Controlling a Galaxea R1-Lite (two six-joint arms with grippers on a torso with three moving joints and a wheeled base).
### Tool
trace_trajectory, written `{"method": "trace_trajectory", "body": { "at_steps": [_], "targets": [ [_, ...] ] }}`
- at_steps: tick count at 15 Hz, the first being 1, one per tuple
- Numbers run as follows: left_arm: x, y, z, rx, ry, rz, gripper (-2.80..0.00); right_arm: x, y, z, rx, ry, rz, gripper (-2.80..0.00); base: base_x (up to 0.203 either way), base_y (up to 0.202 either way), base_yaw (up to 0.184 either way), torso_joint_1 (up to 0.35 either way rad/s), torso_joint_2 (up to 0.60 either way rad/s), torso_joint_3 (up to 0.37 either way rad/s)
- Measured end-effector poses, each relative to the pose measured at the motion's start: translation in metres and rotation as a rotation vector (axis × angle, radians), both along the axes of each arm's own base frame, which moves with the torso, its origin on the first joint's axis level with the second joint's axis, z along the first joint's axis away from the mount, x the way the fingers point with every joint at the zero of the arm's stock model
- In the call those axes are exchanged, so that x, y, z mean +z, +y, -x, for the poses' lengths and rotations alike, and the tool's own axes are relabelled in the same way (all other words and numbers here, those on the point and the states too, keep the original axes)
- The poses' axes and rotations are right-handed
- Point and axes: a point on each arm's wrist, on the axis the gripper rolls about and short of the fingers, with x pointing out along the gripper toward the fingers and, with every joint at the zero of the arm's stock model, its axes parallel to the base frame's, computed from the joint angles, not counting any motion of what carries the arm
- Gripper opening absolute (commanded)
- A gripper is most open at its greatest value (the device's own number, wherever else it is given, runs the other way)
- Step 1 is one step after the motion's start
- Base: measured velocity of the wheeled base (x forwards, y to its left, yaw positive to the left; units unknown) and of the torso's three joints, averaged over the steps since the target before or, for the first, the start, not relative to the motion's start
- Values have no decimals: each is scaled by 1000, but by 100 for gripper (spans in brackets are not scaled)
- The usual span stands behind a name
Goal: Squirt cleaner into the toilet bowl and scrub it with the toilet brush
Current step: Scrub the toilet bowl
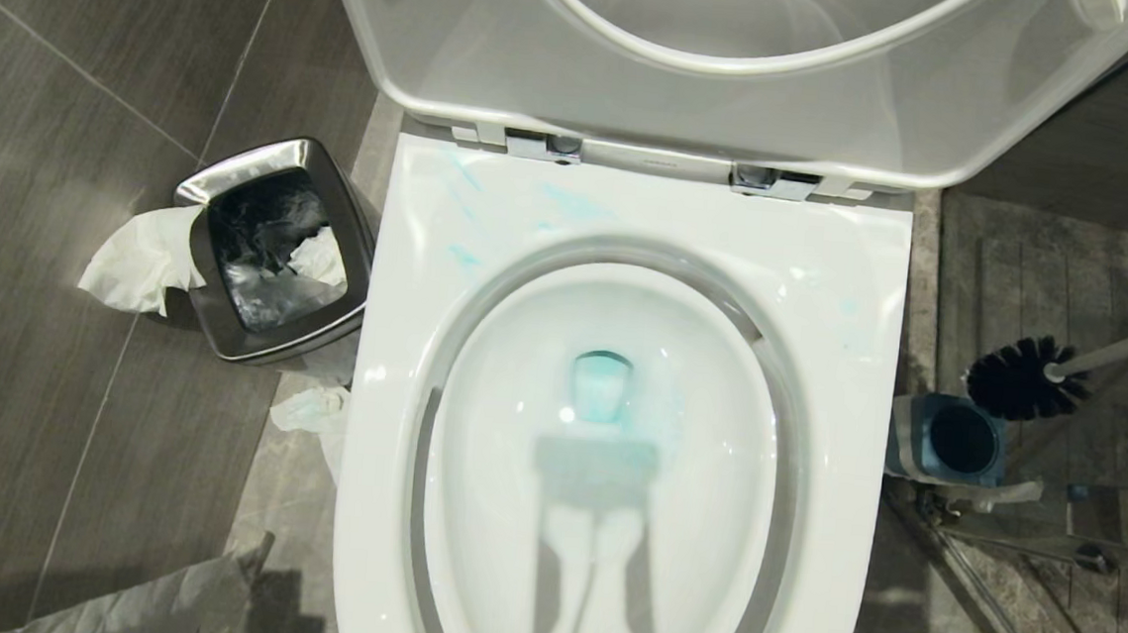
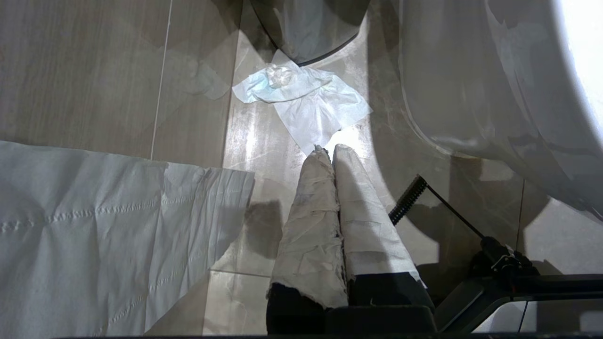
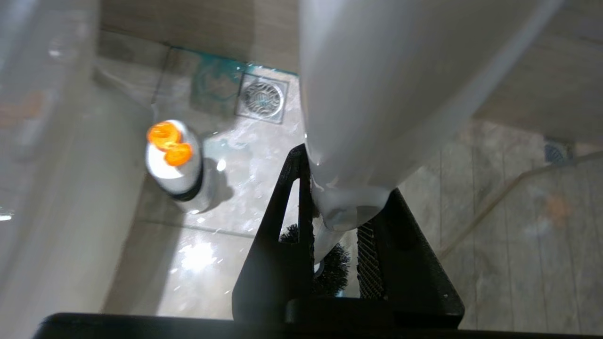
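Head view, L to R: steel waste bin [image 1: 276, 247] at centre-left, black liner inside, white tissue [image 1: 139, 262] draped over its left rim, more paper on the floor below it. Toilet bowl [image 1: 853, 307] fills the middle, seat and lid up at top of frame. Cleaner [image 1: 601, 387] shows as teal-tinted water at bowl centre, plus faint teal smears on the rim at upper left. At right edge: toilet brush [image 1: 1026, 377], dark bristle head hanging just above its blue holder [image 1: 952, 440], not in it, white handle slanting up and off frame to the right.

Left wrist view: left gripper [image 2: 328, 149] low in centre frame, paper-wrapped fingers pressed together, nothing btwn them, pointing at a crumpled tissue on the floor tiles. Big paper sheet at lower left.

Right wrist view: right gripper [image 3: 337, 235] at lower centre, black fingers clamped on the brush handle, which runs up thru frame centre w/ bristles seen below the fingers. White bottle w/ orange cap [image 3: 176, 162] stands at left on the wet floor, floor drain [image 3: 262, 96] above it.
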Motion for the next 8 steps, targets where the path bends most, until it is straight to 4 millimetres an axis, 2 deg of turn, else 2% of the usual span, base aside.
{"method": "trace_trajectory", "body": {
  "at_steps": [4, 8],
  "targets": [
    [0, 0, 0, 0, 0, 0, -280, 12, 5, 20, 7, 24, -27, -280, 0, 0, 0, 0, 0, 0],
    [0, 0, 0, 0, 0, 0, -280, 21, 6, 25, 9, 38, -32, -280, 0, 0, 0, 0, 0, 0]
  ]
}}
